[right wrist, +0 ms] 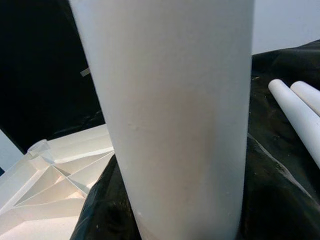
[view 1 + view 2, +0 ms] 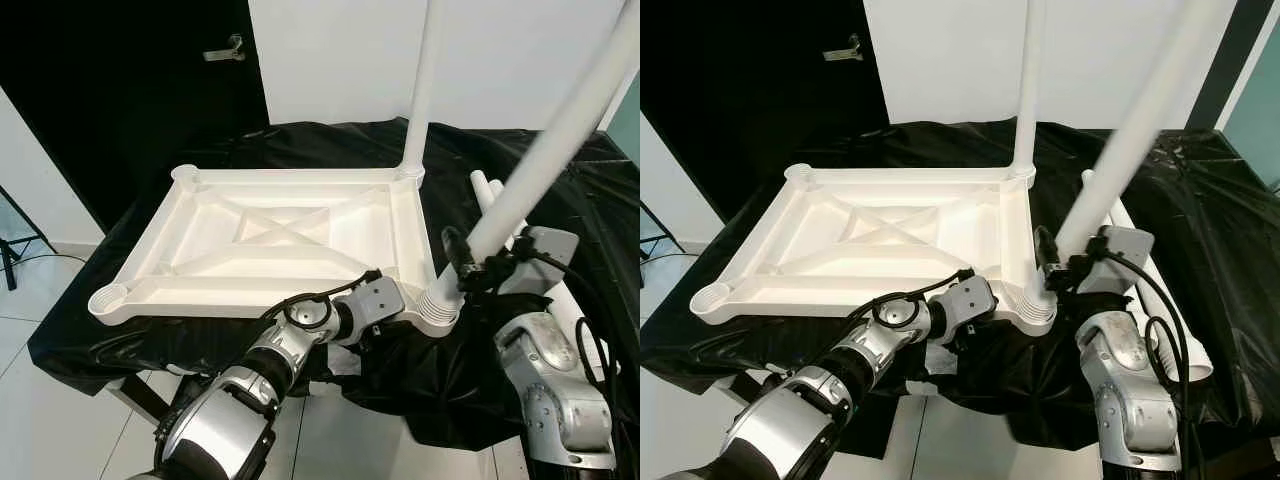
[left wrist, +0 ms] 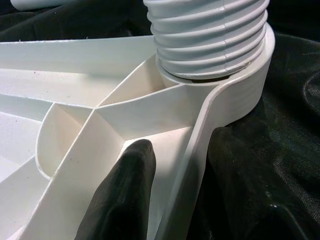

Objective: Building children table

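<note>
The white children's tabletop [image 2: 270,235] lies upside down on a black cloth. One white leg [image 2: 422,90] stands upright in its far right corner. A second leg [image 2: 560,130] leans to the right, its threaded end [image 3: 210,35] sitting in the near right corner socket [image 2: 440,305]. My right gripper [image 2: 470,265] is shut on this leg just above the socket. My left gripper [image 2: 385,290] is shut on the tabletop's near rim [image 3: 200,150] beside that corner, one black finger [image 3: 125,195] inside the rim. The near left socket [image 2: 108,298] and far left socket [image 2: 186,173] hold nothing.
Two loose white legs [image 2: 1160,300] lie on the black cloth [image 2: 560,200] right of the tabletop. A dark door with a handle [image 2: 225,48] and a white wall stand behind. A stand's leg [image 2: 10,250] rests on the tiled floor at the left.
</note>
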`<state>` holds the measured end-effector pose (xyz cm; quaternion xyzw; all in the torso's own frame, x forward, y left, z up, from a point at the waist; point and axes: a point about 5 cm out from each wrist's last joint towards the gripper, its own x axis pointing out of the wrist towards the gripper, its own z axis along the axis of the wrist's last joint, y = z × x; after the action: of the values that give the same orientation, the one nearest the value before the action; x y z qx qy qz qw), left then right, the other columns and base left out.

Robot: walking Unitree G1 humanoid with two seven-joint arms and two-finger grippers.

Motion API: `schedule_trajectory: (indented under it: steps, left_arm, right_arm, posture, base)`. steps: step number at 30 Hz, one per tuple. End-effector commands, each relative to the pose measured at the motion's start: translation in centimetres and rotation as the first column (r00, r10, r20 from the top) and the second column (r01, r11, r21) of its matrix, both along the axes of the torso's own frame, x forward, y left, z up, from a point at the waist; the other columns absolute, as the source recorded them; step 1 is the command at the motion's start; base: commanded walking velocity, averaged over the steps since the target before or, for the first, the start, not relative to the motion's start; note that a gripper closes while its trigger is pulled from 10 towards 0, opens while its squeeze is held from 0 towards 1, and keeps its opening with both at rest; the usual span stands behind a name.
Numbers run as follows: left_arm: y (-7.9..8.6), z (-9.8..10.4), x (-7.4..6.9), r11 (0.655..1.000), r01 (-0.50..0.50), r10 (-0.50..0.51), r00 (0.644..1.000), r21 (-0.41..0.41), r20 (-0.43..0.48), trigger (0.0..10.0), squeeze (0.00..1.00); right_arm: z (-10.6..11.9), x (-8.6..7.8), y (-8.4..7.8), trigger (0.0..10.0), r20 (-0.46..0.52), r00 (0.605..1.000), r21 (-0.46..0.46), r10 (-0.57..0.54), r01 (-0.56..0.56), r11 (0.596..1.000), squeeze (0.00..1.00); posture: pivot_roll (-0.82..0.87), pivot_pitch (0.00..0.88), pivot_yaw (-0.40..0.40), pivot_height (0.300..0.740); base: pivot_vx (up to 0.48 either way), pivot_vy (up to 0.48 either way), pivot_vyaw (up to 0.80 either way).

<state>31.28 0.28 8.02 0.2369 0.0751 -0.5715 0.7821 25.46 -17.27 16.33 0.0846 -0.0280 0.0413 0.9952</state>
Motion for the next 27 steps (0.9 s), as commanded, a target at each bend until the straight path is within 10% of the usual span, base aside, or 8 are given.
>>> schedule_trajectory:
  steps: [1,12,27]
  left_arm:
    - [1.0,-1.2,0.0,0.997,-0.074,0.075,0.997,0.035,-0.029,10.0,0.0]
    - [0.8,-1.1,0.1,0.997,-0.074,0.075,0.997,0.033,-0.028,10.0,0.0]
    - [1.2,-1.4,-0.1,0.996,-0.079,0.08,0.996,0.036,-0.035,10.0,0.0]
  right_arm:
    - [-5.4,-0.9,0.1,10.0,-0.297,0.955,0.014,0.011,-0.007,1.0,0.0]
    - [-4.7,-1.2,1.7,10.0,-0.272,0.951,-0.19,0.146,-0.202,0.961,0.0]
    - [-6.4,-2.6,1.7,10.0,-0.336,0.923,-0.212,0.188,-0.268,0.94,0.0]
  posture:
    - [-0.18,0.0,0.062,0.74]
    - [-0.19,0.0,0.057,0.74]
    - [-0.18,0.0,0.063,0.74]
  base:
    - [0.0,0.0,0.0]
    - [0.0,0.0,0.0]
    - [0.0,0.0,0.0]
